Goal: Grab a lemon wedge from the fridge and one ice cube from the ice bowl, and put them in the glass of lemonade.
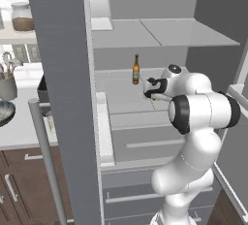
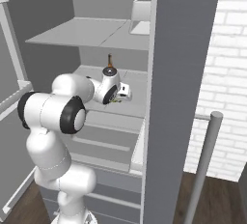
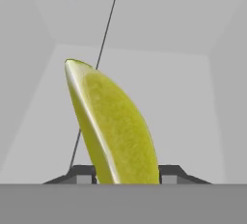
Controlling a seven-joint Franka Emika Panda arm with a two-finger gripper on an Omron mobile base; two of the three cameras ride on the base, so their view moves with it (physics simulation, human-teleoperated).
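Fridge (image 1: 63, 73) doors open, arm reaching onto middle shelf (image 1: 121, 98). Gripper (image 3: 126, 177) low over shelf, jaws closed on wedge (image 3: 113, 126); both fingertips (image 3: 82, 175) touching its sides in hand view. Wedge standing on edge between tips, point tilted toward 11 o'clock. Bottle (image 1: 136, 70) upright on same shelf, behind gripper, at 11 o'clock from it in left base view. Counter (image 1: 19, 127) at 9 o'clock of fridge; jar (image 1: 22, 16) on ledge above it.

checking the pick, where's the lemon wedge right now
In the hand view the lemon wedge stands between the tool's two tips, on the fridge shelf, with the brown bottle farther back.
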